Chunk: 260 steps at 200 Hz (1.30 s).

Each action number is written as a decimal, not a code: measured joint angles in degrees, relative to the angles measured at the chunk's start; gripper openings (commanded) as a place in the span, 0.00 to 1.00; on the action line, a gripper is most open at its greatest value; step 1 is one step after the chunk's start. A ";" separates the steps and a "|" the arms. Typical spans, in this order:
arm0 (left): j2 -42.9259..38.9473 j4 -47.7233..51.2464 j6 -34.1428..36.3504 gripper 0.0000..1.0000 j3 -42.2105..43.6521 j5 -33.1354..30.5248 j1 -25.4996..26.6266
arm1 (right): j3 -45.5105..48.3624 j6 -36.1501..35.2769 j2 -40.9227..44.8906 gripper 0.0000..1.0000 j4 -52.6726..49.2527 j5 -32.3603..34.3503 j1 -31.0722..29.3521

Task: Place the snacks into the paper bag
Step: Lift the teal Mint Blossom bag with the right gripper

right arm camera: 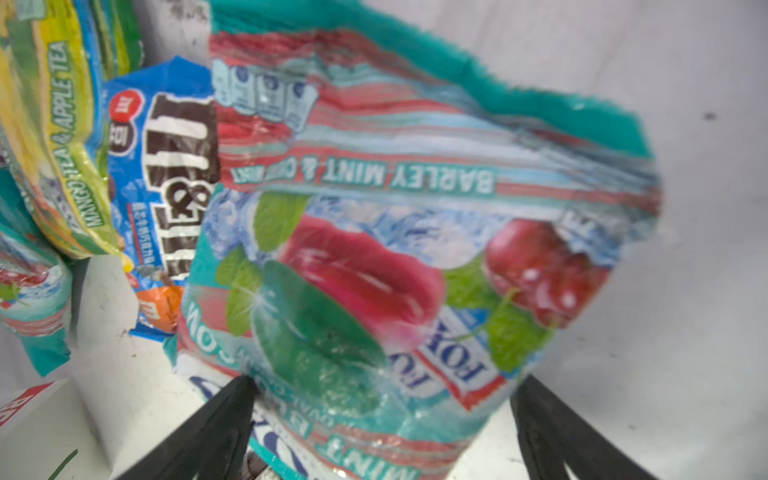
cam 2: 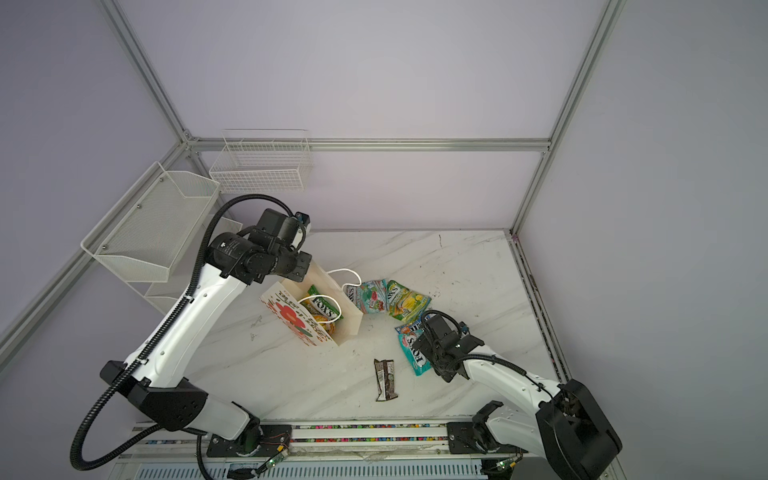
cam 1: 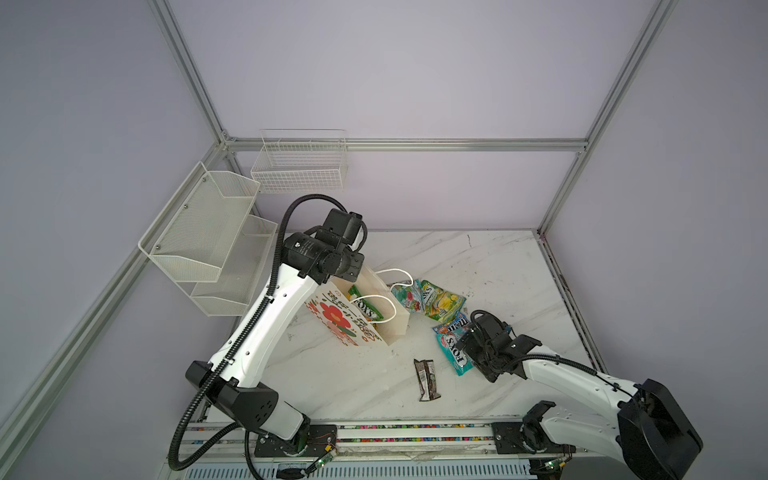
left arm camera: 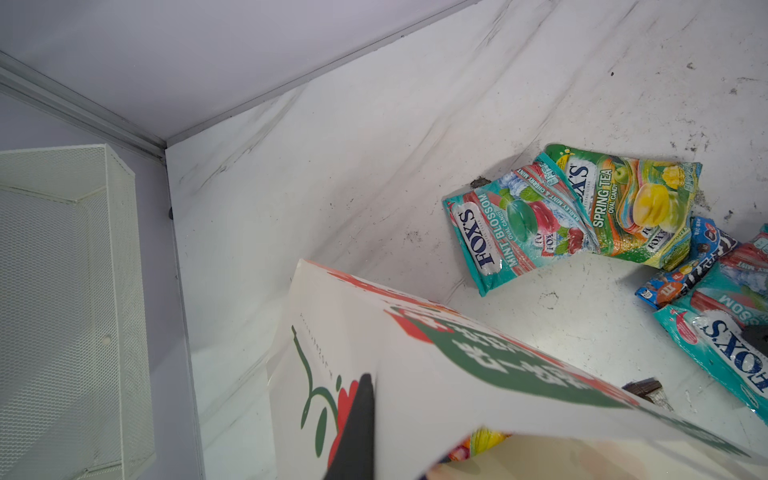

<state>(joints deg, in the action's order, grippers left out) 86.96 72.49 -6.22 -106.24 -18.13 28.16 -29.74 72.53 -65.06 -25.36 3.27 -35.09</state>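
The paper bag [cam 1: 398, 326] stands mouth-up on the marble-patterned table [cam 1: 498, 266]. One green FOX'S packet [cam 1: 366, 309] is already inside it, seen through the mouth in both top views. The left gripper [left arm camera: 365, 390] is clenched on the bag's wall at the rim. In the left wrist view one black finger [left arm camera: 358, 419] lies flat against the printed outer face, and its partner is hidden behind the paper. The right gripper [right arm camera: 386, 378] is released, with its jaws spread wide. It hangs low over a teal-red Mint Blossom packet [right arm camera: 374, 257], which lies on the table between the two fingers; whether the pads touch its edges cannot be told. Just past those fingertips, on the bag side, a blue m&m's packet [right arm camera: 166, 174] is partly tucked beneath that packet. A green-yellow Spring Tea packet [right arm camera: 58, 137] touches the m&m's packet in turn. A second Mint Blossom packet [cam 1: 409, 297] touches the Spring Tea packet and lies between it and the bag. A dark-brown wrapper [cam 1: 427, 380] lies alone behind the right jaws, toward the robot's base and well apart from both grippers. A white wire basket [cam 1: 299, 166] and a white mesh shelf [cam 1: 208, 232] hang on the walls beyond the left gripper.
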 measured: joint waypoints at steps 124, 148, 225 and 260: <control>0.00 0.00 0.02 0.00 0.00 0.00 0.00 | -1.88 -2.16 -3.85 0.55 0.83 3.37 0.42; 0.00 0.00 0.02 0.00 0.00 0.00 0.00 | -1.66 -2.60 -2.97 0.46 0.94 3.41 0.44; 0.00 -0.02 0.04 0.00 0.00 0.00 0.00 | -1.51 -3.19 -1.27 0.21 1.40 3.23 0.44; 0.00 -0.02 0.04 0.00 0.00 -0.02 0.00 | -1.53 -4.33 0.92 0.11 -0.66 3.43 0.44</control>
<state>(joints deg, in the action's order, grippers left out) 86.96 72.47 -6.17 -106.24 -18.15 28.16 -31.27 68.20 -64.14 -26.02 6.70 -34.65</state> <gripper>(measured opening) 0.047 0.226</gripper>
